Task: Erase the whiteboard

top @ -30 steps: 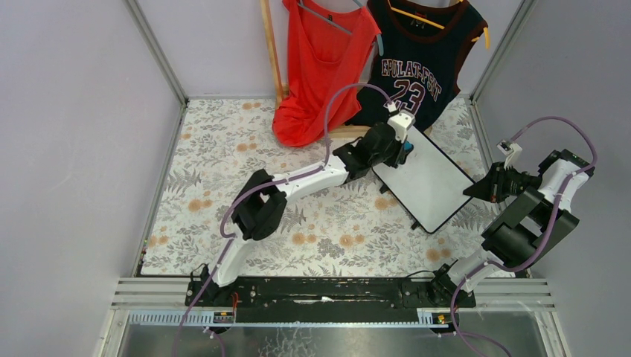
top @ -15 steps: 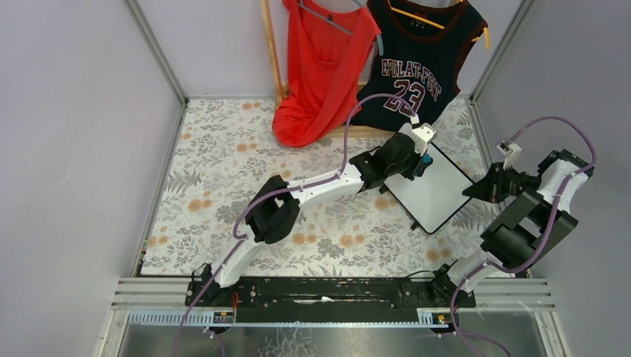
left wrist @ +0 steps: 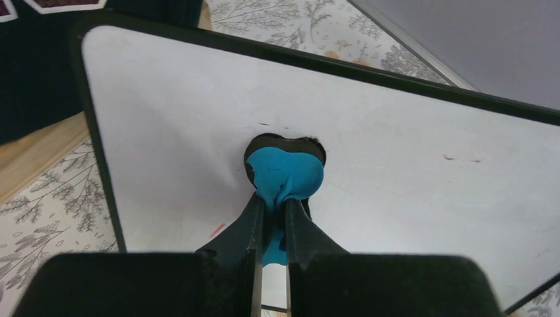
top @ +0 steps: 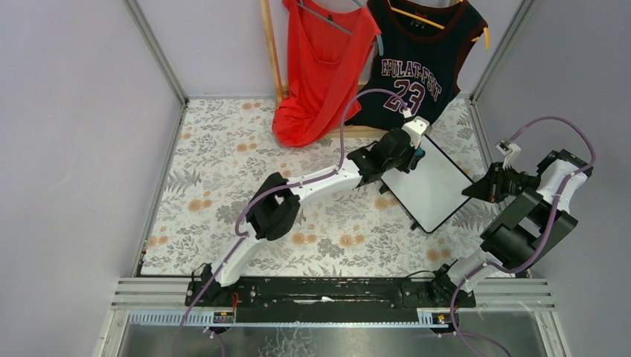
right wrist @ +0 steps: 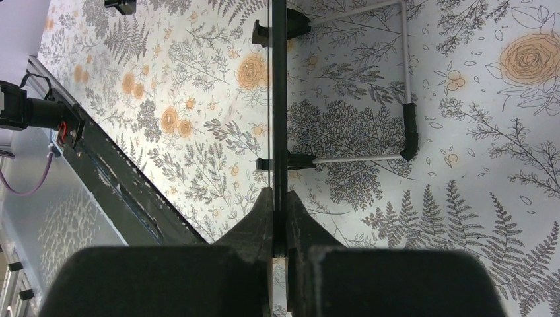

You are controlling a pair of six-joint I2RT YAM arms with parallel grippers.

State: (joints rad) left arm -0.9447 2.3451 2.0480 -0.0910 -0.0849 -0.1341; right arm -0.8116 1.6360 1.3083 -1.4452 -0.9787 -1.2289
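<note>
The whiteboard (top: 435,184) stands tilted at the right of the table, white with a thin black frame. My left gripper (top: 414,152) is over its far corner, shut on a small blue eraser (left wrist: 285,173) that presses against the board face (left wrist: 409,198). A short red stroke (left wrist: 216,230) shows beside the left finger, and faint dark specks (left wrist: 462,158) lie to the right. My right gripper (top: 472,191) is shut on the board's right edge, which the right wrist view shows edge-on (right wrist: 279,99) between the jaws (right wrist: 279,197).
A red top (top: 321,67) and a dark number 23 jersey (top: 417,71) hang on a wooden stand (top: 271,52) just behind the board. A floral cloth (top: 223,163) covers the table. The board's wire feet (right wrist: 408,125) rest on the cloth. A black rail (top: 327,290) runs along the near edge.
The left gripper with the eraser swept right and nearer across the board, then came back toward the far corner. The right arm and the board have stayed put.
</note>
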